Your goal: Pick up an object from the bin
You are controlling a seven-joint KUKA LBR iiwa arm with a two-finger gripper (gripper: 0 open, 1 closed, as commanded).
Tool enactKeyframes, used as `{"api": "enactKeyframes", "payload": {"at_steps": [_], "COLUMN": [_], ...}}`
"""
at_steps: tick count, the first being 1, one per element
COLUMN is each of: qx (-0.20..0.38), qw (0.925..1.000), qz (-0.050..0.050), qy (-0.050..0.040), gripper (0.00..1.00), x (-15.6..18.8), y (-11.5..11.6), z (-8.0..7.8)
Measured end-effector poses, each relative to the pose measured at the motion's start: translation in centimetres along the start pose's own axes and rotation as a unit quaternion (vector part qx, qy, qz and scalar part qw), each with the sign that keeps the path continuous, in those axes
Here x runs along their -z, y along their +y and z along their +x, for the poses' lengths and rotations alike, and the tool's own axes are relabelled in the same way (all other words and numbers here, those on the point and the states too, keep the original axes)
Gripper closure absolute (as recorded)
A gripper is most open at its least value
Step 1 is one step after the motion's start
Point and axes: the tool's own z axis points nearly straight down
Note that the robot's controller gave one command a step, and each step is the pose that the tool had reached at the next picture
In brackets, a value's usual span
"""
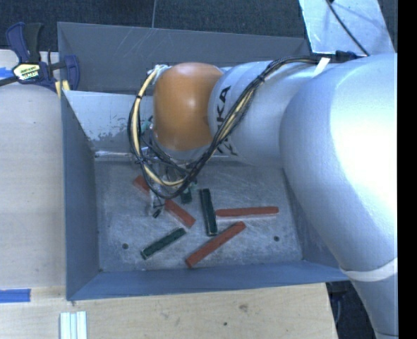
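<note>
My gripper (156, 205) reaches down into the left middle of the bin, mostly hidden under the arm's orange cover and cables. Its tip is right at the middle of a red-brown stick (180, 214) that lies aslant on the floor. The upper end of the same stick pokes out just left of it. A dark green stick (207, 211) lies nearly upright in the view just to the right. A second dark green stick (163, 243) lies aslant below the gripper.
Two more red-brown sticks lie to the right, one flat (247, 212) and one aslant (215, 244) near the front wall. The arm covers the bin's right and back.
</note>
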Motion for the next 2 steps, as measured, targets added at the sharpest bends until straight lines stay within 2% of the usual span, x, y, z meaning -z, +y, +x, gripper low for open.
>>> {"api": "enactKeyframes", "payload": {"at_steps": [1,2], "qx": [-0.002,-0.003], "qw": [1.0000,1.0000], "qz": [0.000,-0.001], "qy": [-0.0039,-0.0081], "gripper": [1.00,1.00], "x": [0.5,11.1], "y": [-0.1,2.5], "z": [-0.2,-1.0]}}
